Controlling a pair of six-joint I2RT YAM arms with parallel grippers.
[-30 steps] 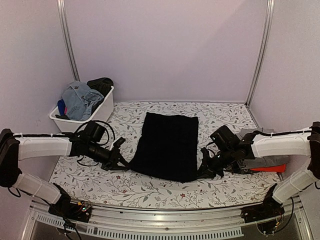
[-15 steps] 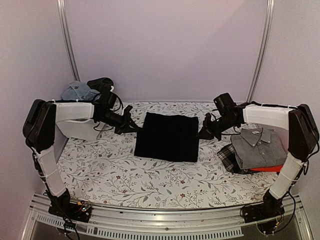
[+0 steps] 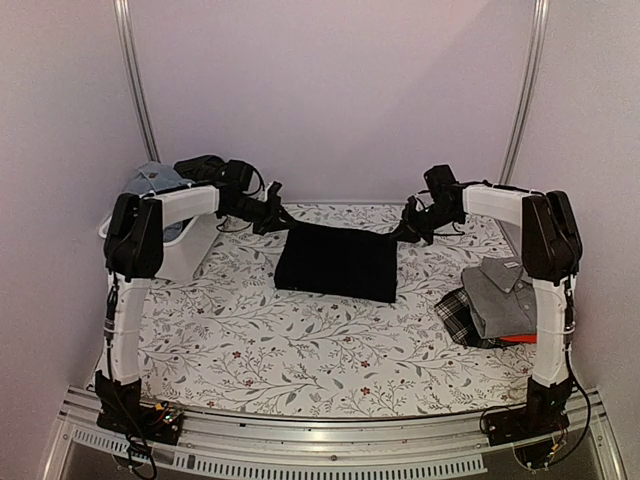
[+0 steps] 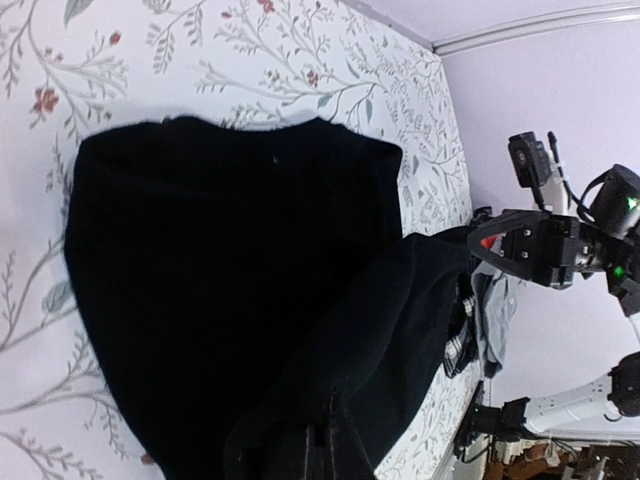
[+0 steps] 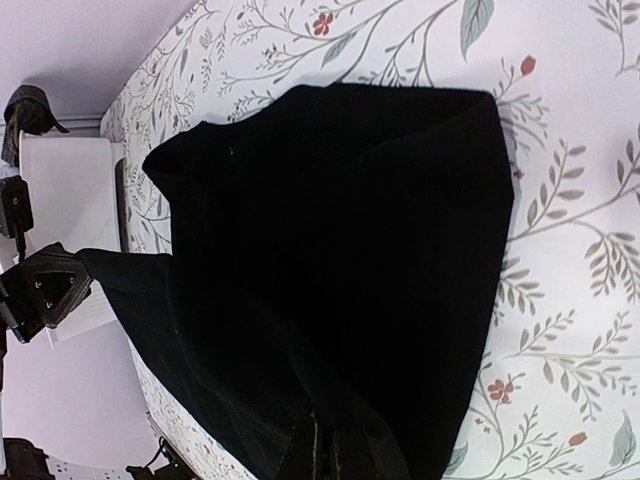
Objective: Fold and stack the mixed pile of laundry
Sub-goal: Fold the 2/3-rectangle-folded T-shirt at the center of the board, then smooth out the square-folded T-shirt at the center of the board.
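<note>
The black garment [image 3: 337, 262] lies doubled over toward the table's far side. Its far corners are pinched by the left gripper [image 3: 274, 212] and right gripper [image 3: 406, 230], both clamped tight on cloth. This fold looks nearly laid. At right, the grey shirt [image 3: 505, 295] tops a stack on plaid cloth [image 3: 455, 308], while denim [image 3: 150, 180] waits in the tub [image 3: 190, 255], so much remains. The wrist views show the upper layer held off the lower. The top view alone shows the denim.

Plain black garment [image 3: 338, 262]; white tablecloth [image 3: 300, 345] with grey vines and red flowers; at right, grey collared shirt [image 3: 510, 295], black-and-white plaid cloth [image 3: 455, 312], red shirt [image 3: 522, 340].
</note>
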